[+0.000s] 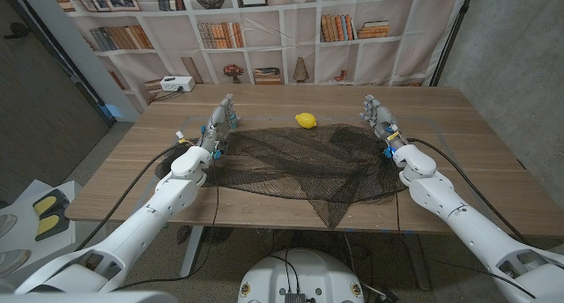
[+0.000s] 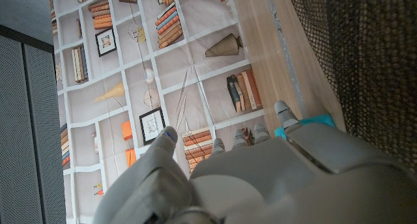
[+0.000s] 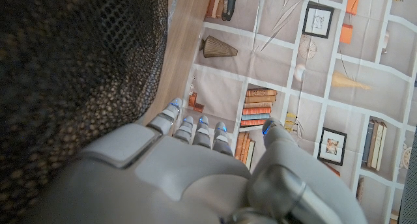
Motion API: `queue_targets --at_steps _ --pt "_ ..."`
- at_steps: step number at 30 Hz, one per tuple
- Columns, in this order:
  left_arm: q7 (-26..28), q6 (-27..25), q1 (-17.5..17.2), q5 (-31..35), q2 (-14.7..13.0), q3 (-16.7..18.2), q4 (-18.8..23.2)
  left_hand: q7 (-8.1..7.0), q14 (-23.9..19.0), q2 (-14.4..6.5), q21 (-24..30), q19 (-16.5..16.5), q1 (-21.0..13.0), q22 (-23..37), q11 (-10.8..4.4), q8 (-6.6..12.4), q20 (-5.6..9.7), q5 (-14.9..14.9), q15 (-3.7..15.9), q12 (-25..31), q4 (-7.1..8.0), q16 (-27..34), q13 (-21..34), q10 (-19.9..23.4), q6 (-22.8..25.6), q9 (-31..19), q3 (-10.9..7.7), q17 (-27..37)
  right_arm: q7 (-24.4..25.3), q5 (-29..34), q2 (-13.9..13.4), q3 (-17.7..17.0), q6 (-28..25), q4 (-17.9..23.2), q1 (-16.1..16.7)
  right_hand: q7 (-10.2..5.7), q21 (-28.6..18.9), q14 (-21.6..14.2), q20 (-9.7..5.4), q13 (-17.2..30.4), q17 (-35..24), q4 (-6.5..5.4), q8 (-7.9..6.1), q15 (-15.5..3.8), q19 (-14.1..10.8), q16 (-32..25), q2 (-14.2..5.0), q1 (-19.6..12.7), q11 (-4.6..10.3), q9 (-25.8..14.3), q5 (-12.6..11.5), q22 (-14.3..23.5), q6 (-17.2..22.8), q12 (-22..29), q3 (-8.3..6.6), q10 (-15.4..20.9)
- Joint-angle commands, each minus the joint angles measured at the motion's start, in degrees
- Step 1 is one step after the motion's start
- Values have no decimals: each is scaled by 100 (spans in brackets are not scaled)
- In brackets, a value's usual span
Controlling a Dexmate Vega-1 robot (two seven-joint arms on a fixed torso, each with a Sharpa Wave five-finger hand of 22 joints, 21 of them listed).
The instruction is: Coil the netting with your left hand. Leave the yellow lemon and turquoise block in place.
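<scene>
Not yet begun: netting (image 1: pixel 300 166) spread flat across the desk (image 1: pixel 132 175), lemon (image 1: pixel 305 121) at its far edge. Left robot hand (image 1: pixel 218 127) upright beside the far-left edge, fingers apart, holding nothing; right robot hand (image 1: pixel 381 120) likewise. Next, probably, reaching onto the mesh edge, pinching, gathering inward, clear of the lemon.

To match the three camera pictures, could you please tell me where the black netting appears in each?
Head view: netting spreads across the table's middle.
Left wrist view: dark mesh beside the left hand.
Right wrist view: mesh beside the right hand.
Shared landmark: bookshelf backdrop.
</scene>
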State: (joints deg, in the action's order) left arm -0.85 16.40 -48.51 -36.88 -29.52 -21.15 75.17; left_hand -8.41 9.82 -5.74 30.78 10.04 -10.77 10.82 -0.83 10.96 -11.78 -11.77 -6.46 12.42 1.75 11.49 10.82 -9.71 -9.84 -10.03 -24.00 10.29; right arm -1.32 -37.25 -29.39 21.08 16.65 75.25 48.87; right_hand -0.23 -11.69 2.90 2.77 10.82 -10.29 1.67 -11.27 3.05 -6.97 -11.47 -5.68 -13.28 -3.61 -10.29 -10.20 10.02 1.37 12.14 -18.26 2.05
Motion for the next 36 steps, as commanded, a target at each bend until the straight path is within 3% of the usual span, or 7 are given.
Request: queue_targets --at_steps 1,3,7,13,29,36 --pt "262 -31 -88 198 -90 1 198 107 -18 3 2 324 -178 21 129 105 -22 85 30 174 -176 45 52 -377 -358 -39 -64 27 100 10 -37 -29 18 169 136 -14 -26 -11 0 14 -31 11 -28 32 -39 -24 -10 -38 -48 -21 -32 12 61 20 -41 -7" --pt "370 -70 -107 318 -153 -14 281 59 -25 -2 -4 320 -208 22 143 81 -3 94 39 174 -205 40 56 -368 -402 -40 -80 26 113 2 -49 -35 6 201 163 -20 -26 -13 -4 15 -32 15 -26 35 -39 -24 -10 -40 -42 -21 -30 12 60 19 -41 -5" --pt "1241 -777 -255 779 -432 -20 906 -75 -265 89 31 143 -307 27 139 94 50 136 33 207 -349 101 76 -241 -326 -43 -93 31 118 7 -66 -35 3 251 195 -36 -22 -14 2 15 -34 23 -26 40 -37 -22 -12 -45 -52 -21 -27 12 74 18 -40 5" --pt "1997 -1704 -261 1397 -784 -105 1459 -78 -454 113 75 -71 -422 27 148 129 50 153 24 249 -491 125 88 -80 -136 -43 -133 33 164 5 -78 -41 -17 327 250 -42 -18 -16 9 17 -39 33 -22 43 -34 -21 -14 -45 -45 -22 -22 13 83 15 -33 20" --pt "2635 -2738 -19 2652 -1218 -352 2034 -37 -433 95 -23 55 -545 30 139 105 38 167 26 224 -638 61 104 -78 -30 -44 -190 41 268 1 -61 -51 -5 426 378 -22 -8 -4 25 19 -48 46 -36 41 -24 -13 -16 -38 -37 -23 -14 14 160 3 -18 31" --pt "3038 -3802 52 3224 -1311 -443 2445 -59 -582 97 -40 47 -571 37 149 113 34 177 47 270 -689 99 111 71 78 -44 -202 47 322 7 -63 -65 8 470 427 -15 -5 -4 31 20 -51 52 -37 52 -22 -12 -20 -37 -47 -24 -12 14 182 2 -14 42"
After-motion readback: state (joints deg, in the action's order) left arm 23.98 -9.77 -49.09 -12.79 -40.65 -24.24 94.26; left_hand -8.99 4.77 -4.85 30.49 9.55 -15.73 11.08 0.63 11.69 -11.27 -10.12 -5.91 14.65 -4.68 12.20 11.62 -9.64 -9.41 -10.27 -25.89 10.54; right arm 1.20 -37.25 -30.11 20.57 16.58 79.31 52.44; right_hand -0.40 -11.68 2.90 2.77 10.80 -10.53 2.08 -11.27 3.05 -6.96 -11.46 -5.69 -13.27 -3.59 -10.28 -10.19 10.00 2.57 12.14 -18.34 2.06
